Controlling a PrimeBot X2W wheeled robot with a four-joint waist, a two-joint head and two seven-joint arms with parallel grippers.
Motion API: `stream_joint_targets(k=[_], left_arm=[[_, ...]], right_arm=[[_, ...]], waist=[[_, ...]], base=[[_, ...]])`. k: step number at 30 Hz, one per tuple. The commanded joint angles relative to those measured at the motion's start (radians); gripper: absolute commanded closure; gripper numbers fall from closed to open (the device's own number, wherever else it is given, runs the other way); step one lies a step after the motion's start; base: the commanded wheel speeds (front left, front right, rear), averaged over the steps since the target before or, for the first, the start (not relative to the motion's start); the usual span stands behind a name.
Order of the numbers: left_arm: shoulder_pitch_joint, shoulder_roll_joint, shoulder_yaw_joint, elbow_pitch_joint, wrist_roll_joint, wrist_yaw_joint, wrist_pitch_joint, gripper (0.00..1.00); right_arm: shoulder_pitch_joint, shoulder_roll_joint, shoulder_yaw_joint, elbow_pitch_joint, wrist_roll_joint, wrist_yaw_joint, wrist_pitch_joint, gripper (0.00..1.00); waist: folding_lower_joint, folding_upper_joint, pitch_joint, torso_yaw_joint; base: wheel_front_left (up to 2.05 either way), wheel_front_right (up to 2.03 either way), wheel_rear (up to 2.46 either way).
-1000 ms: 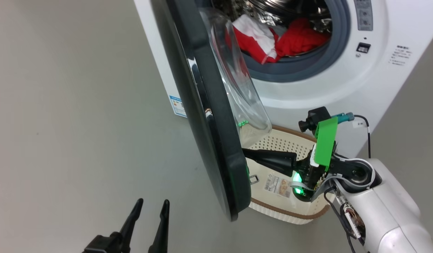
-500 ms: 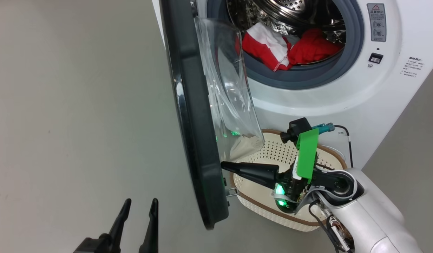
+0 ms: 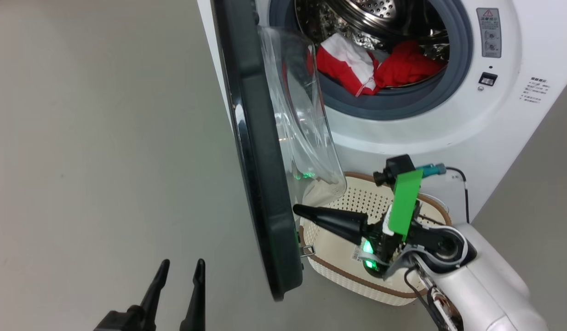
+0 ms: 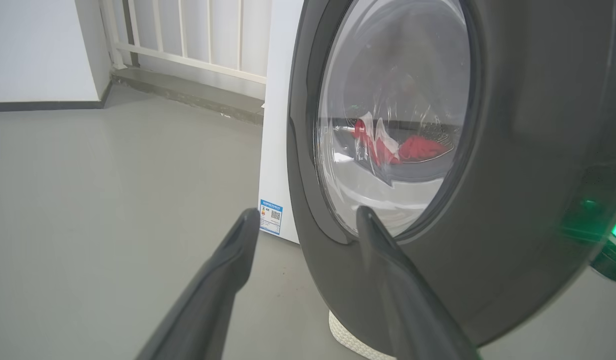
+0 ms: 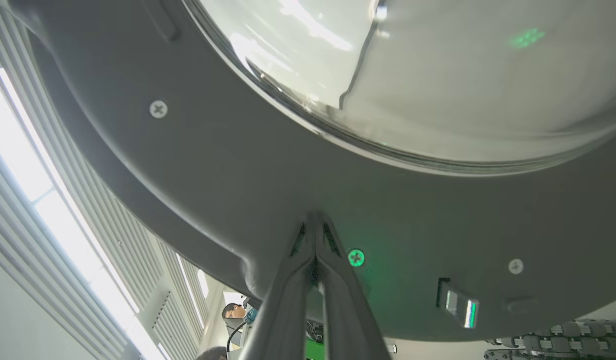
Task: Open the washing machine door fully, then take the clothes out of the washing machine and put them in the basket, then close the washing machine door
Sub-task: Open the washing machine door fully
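Observation:
The washing machine [image 3: 449,119] stands with its door [image 3: 258,174] swung out edge-on, the clear glass bowl [image 3: 301,124] facing the drum. Red and white clothes [image 3: 370,64] lie in the drum; through the glass the clothes [image 4: 397,147] show again. The cream basket [image 3: 352,271] sits on the floor below the opening. My right gripper [image 3: 296,209] is shut, its tip against the door's grey inner rim [image 5: 238,190]; the right gripper [image 5: 315,220] holds nothing. My left gripper [image 3: 181,266] hangs open on the door's outer side, its fingers [image 4: 238,245] apart, near the black door [image 4: 527,150].
Grey floor [image 3: 104,161] spreads to the left of the door. A blue label [image 4: 271,217] marks the machine's lower front. A white railing [image 4: 188,35] and a wall stand behind. A person's head [image 5: 233,311] peeks below the door rim.
The head camera shifted, and the door has swung further open with my shut right gripper pressed on its inner rim. The left gripper stays open and low.

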Motion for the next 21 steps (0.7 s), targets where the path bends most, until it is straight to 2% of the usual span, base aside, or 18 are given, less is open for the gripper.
stream_joint_targets(k=[1, 10, 21], left_arm=[[-0.005, 0.009, 0.038, -0.019, 0.011, -0.008, -0.009, 0.00], [-0.001, 0.009, 0.068, -0.011, 0.027, -0.022, -0.009, 0.00], [0.008, 0.009, 0.090, 0.003, 0.035, -0.031, -0.009, 0.00]], right_arm=[[0.017, 0.016, -0.004, -0.028, -0.014, 0.005, -0.006, 0.00], [0.116, 0.016, -0.090, -0.026, -0.081, 0.005, -0.039, 0.00], [0.242, -0.006, -0.183, 0.041, -0.191, 0.005, -0.175, 0.00]], waist=[[0.0000, 0.0000, -0.006, -0.004], [0.0000, 0.0000, -0.018, -0.049], [0.0000, 0.0000, -0.036, -0.084]], base=[[0.00, 0.00, 0.00], [0.00, 0.00, 0.00], [0.00, 0.00, 0.00]])
